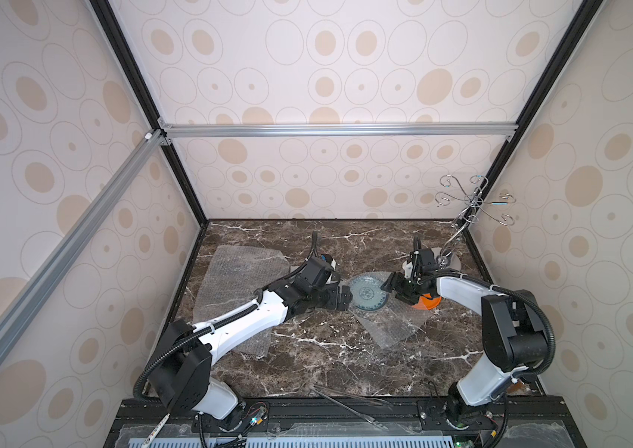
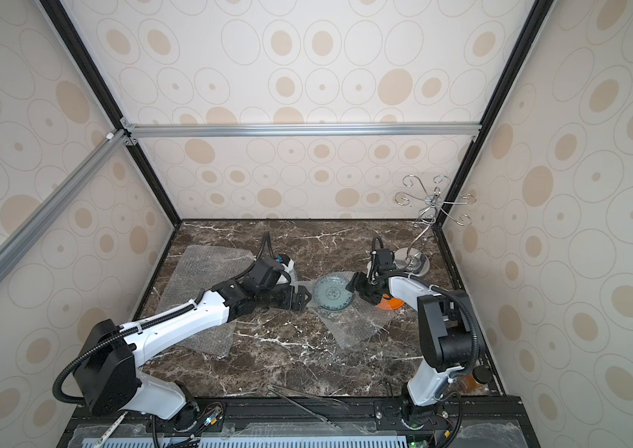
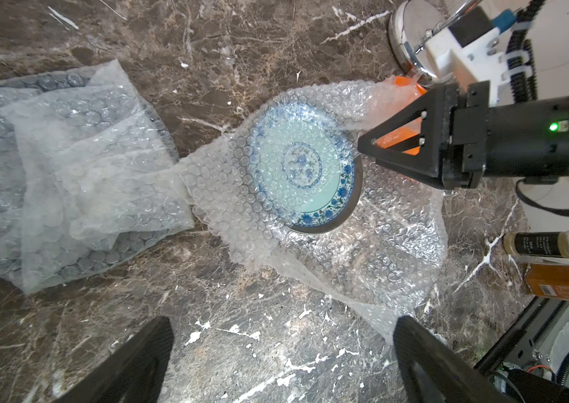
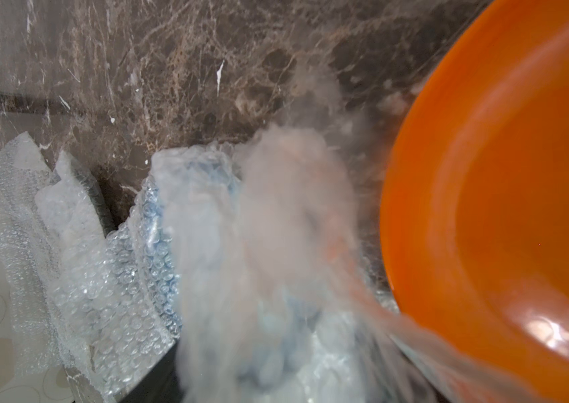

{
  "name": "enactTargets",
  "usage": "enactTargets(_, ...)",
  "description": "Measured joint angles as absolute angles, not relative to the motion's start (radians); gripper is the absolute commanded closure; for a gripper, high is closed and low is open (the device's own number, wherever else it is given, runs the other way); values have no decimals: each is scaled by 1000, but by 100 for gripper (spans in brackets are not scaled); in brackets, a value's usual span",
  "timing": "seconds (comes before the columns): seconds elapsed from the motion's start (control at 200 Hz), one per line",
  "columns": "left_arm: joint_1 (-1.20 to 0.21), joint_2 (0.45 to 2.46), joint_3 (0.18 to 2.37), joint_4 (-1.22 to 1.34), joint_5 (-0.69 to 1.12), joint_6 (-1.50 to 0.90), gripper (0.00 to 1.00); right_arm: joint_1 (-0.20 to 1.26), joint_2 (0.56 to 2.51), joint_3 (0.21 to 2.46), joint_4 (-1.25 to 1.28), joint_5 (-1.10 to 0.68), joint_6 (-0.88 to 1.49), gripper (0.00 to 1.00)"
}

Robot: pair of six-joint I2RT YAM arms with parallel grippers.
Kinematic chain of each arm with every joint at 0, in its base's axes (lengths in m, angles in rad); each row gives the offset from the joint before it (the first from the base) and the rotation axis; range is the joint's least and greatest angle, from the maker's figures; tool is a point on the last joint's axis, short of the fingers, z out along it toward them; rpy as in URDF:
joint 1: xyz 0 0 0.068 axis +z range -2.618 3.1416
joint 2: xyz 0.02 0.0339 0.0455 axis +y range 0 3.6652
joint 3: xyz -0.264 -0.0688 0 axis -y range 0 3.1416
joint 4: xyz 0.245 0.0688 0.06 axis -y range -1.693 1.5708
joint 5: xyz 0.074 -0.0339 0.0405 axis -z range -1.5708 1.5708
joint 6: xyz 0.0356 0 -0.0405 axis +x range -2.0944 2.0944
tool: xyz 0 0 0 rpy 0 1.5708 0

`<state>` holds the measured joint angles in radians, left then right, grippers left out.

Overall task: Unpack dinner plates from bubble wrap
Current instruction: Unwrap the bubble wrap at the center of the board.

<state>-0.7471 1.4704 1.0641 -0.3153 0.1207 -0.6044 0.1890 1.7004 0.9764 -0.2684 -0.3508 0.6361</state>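
No readable text, bottle label blurred

My dark marble tabletop: one bubble wrap sheet near its left edge, a second sheet at centre, wire stand in the far right corner.

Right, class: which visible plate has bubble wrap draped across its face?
The pale plate with the blue flower rim: bubble wrap covers most of its face. The orange plate beside it shows a bare inside.
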Motion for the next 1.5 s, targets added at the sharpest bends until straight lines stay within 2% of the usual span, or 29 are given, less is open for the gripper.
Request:
enactTargets(0.17, -740, 1464, 1057, -315, 121, -601, 0, 204, 1734, 979, -246, -336, 649, 37)
enactTargets(0.32, -735, 1462, 1049, -324, 121, -596, 0, 215, 1739, 980, -220, -314, 661, 47)
enactTargets(0.435, -728, 1461, 1048, -327, 120, -590, 0, 223, 1739, 980, -197, -297, 666, 51)
enactTargets(0.7, -719, 1455, 1047, -329, 120, -585, 1, 227, 1766, 1002, -178, -271, 665, 53)
enactTargets(1.081, -713, 1455, 1042, -330, 121, -581, 0, 236, 1767, 1010, -168, -216, 632, 81)
enactTargets(1.371, -711, 1455, 1042, -330, 121, -578, 0, 252, 1761, 1036, -173, -205, 624, 93)
enactTargets(1.501, -711, 1453, 1037, -331, 121, -575, 0, 263, 1742, 1040, -181, -205, 626, 95)
